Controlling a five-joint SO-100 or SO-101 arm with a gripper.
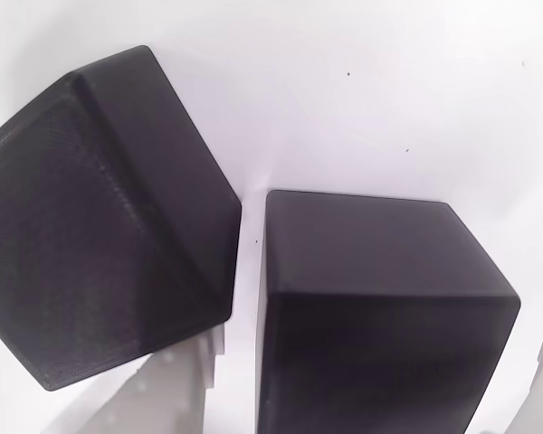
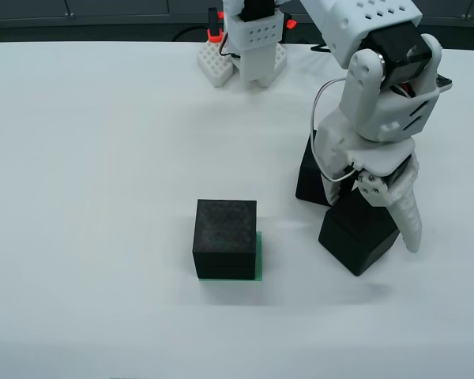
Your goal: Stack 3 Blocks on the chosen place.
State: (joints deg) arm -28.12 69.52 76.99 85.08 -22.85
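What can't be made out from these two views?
- View from above: the far block is mostly hidden behind the arm; whether it touches the near block cannot be told.
- View from above: the gripper covers the near block's top, so finger contact is unclear.
- View from above: the green striped patch is nearly all covered by the placed block.
- View riding on the gripper: both blocks are cut off by the frame edges.

Arm [image 2: 379, 103] hides far block [image 2: 310, 178]; green patch [image 2: 258, 257] mostly covered.
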